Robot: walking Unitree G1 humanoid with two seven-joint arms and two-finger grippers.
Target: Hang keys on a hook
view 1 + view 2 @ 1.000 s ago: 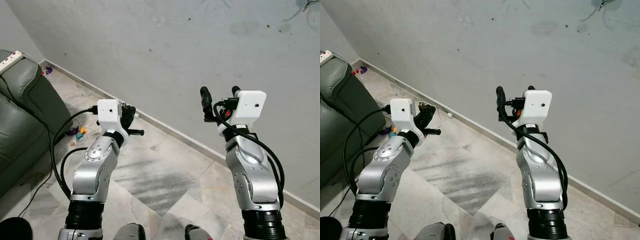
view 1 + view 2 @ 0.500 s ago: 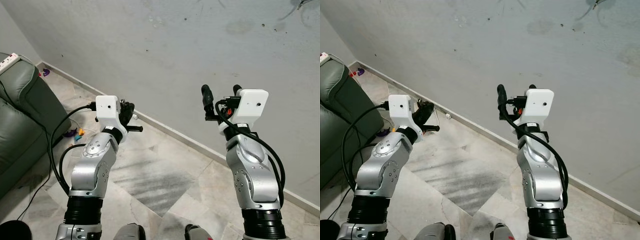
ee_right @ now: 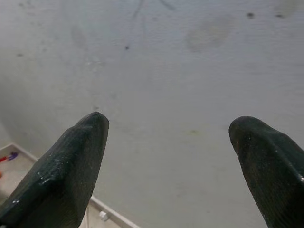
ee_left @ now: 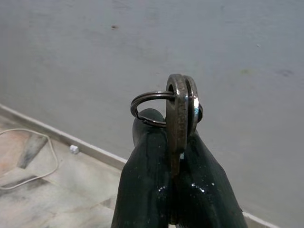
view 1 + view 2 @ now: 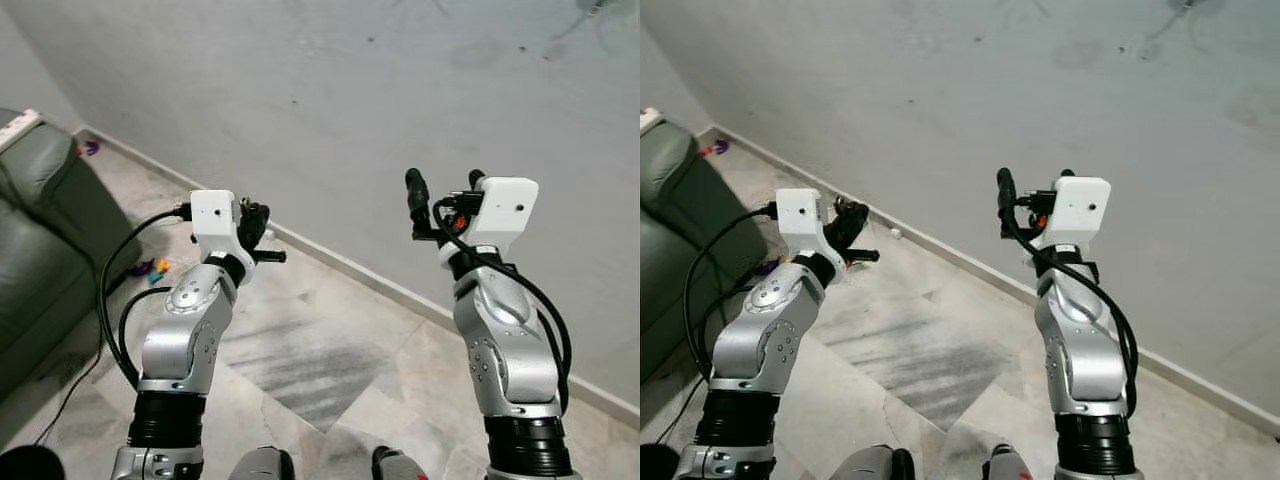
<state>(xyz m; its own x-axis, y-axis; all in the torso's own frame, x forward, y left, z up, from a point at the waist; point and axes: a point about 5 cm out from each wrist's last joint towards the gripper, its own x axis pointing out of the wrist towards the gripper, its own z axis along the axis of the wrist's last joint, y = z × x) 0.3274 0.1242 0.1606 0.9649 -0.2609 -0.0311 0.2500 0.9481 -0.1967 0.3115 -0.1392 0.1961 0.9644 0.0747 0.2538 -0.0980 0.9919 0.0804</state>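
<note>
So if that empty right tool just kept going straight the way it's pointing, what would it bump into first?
Most likely the bare grey wall. The right tool is open, and beyond its fingers I see nothing but that wall. How far away it is, I can't judge.

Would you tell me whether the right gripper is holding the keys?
No, the right gripper is open with bare wall between its fingers; the keys are pinched in the left gripper.

A home living room: green sofa [image 5: 40,230], marble-tiled floor [image 5: 310,350], scuffed grey wall [image 5: 330,90].
</note>
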